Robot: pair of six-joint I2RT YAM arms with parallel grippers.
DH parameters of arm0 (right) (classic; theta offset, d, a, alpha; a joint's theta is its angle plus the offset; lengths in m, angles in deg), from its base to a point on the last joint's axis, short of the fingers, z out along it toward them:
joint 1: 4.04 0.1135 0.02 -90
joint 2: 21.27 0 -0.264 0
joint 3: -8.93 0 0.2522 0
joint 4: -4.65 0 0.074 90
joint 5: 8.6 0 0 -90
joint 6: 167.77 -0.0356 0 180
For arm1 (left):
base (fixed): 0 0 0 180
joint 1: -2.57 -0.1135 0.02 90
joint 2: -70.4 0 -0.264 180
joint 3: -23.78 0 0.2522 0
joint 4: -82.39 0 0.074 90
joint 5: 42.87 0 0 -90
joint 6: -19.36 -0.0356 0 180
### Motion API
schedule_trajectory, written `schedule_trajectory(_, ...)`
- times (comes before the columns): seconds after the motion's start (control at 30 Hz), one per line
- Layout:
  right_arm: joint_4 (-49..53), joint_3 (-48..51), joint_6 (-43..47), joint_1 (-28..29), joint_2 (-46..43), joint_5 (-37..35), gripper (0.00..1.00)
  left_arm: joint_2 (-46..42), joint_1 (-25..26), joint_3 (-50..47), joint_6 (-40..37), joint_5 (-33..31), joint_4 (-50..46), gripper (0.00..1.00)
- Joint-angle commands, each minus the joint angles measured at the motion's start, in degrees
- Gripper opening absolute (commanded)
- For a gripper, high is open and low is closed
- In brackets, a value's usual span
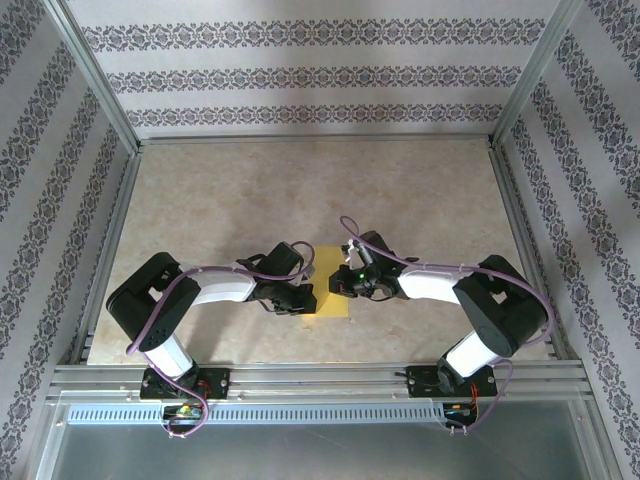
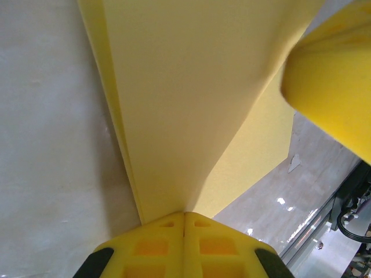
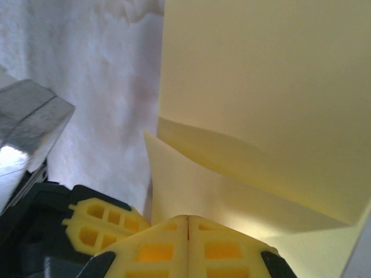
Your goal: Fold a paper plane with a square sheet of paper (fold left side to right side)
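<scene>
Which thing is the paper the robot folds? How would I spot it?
Look at the beige table, near its front edge, where the two arms meet. The sheet of paper is pinched by the left gripper and the right gripper. It's thin, flat and bright yellow; the arms are black and white.

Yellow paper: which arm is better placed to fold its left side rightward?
Left, probably: the left gripper, shut, meets the yellow paper at its left edge, the side to carry over; the right gripper reaches in from its right.

Soft, even light; the square sheet of paper (image 2: 185,104) blurs close up.
</scene>
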Motion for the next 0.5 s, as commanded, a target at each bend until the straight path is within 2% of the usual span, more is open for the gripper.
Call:
schedule_trajectory(0.0, -0.9, -2.3, -0.1, -0.1, 1.8, -1.1, 0.0, 0.2, 1.0, -0.2, 0.1, -2.6, -6.1, 0.05)
schedule_trajectory(0.27, 2.7, -1.7, 1.2, -1.4, 3.8, -2.5, 0.0, -1.8, 1.0, 1.2, 0.6, -1.6, -5.6, 0.06)
schedule_trajectory(0.37, 2.8, -0.6, 1.2, -1.8, 4.4, -2.5, 0.0, -3.1, 1.0, 2.8, 1.0, -0.4, -4.9, 0.1)
schedule_trajectory(0.47, 2.2, 0.2, 1.0, -1.9, 5.3, -2.0, 0.0, -3.7, 0.9, 4.8, 1.0, 0.8, -5.1, 0.11)
